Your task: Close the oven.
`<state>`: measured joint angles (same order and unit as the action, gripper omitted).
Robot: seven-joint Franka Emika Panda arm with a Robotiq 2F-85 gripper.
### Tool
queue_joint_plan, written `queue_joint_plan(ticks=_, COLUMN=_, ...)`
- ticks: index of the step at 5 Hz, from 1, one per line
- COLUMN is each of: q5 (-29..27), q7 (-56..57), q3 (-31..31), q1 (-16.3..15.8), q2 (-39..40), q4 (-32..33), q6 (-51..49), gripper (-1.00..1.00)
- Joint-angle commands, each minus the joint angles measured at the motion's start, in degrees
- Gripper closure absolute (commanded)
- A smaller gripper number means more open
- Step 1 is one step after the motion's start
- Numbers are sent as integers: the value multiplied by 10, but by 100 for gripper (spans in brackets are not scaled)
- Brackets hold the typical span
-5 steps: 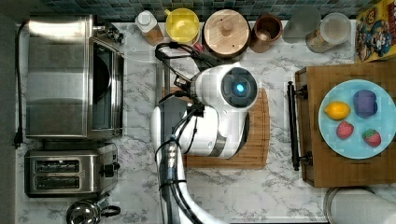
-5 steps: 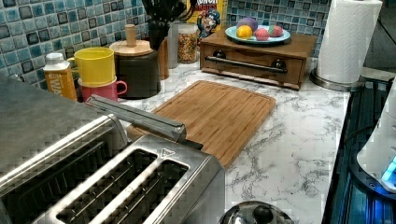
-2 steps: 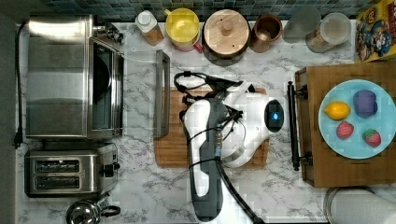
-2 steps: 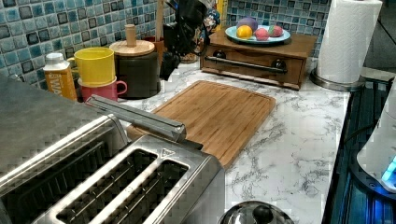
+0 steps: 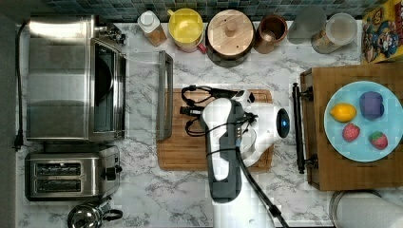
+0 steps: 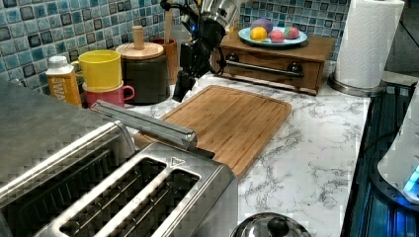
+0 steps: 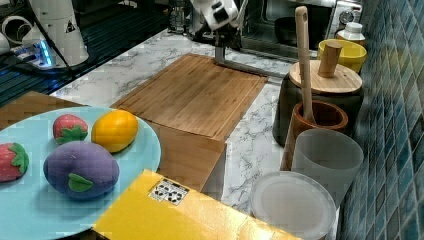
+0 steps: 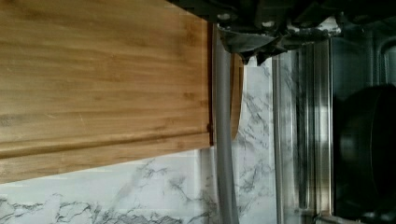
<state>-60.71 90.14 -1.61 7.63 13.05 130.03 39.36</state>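
**Oven Door Open; Arm Repositioning Toward the Handle**

The oven [image 5: 71, 78] is sitting at the top view's left on the marble surface [image 5: 285, 199], behind the two-slot toaster [image 5: 71, 173] as the left view shows it. Its brushed-steel body is showing a dark interior with a round dark pan inside. The glass door is lying fully down and flat, and the bar handle [image 5: 165, 95] is overhanging the edge of the cutting board [image 5: 190, 152].

Compared with one second earlier, the arm is swinging its wrist from above the board's centre toward the top view's right, while the gripper [image 6: 184, 81] is now pointing down at the board's oven-side end, near the handle but apart from it. The door is remaining unmoved. Judgement: the approach is under way; the closing push is not yet begun.

The fingers are appearing narrow and holding nothing.
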Motion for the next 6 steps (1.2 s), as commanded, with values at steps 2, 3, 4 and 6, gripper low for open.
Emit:
queue_joint_plan(ticks=2, q5=-149, q7=143, q3=-30, q1=11, q2=44, q4=-57, q6=29, gripper=100)
queue_joint_plan(ticks=3, q5=-180, q7=158, q3=-33, q1=6, q2=38, q4=-60, q6=20, gripper=100)
queue_joint_plan(ticks=4, q5=-168, q7=151, q3=-39, q1=-11, q2=53, q4=-70, q6=26, gripper=100)
queue_joint_plan(ticks=6, q5=-199, q7=145, q3=-66, q1=-27, q2=79, q4=-83, q6=67, gripper=100)
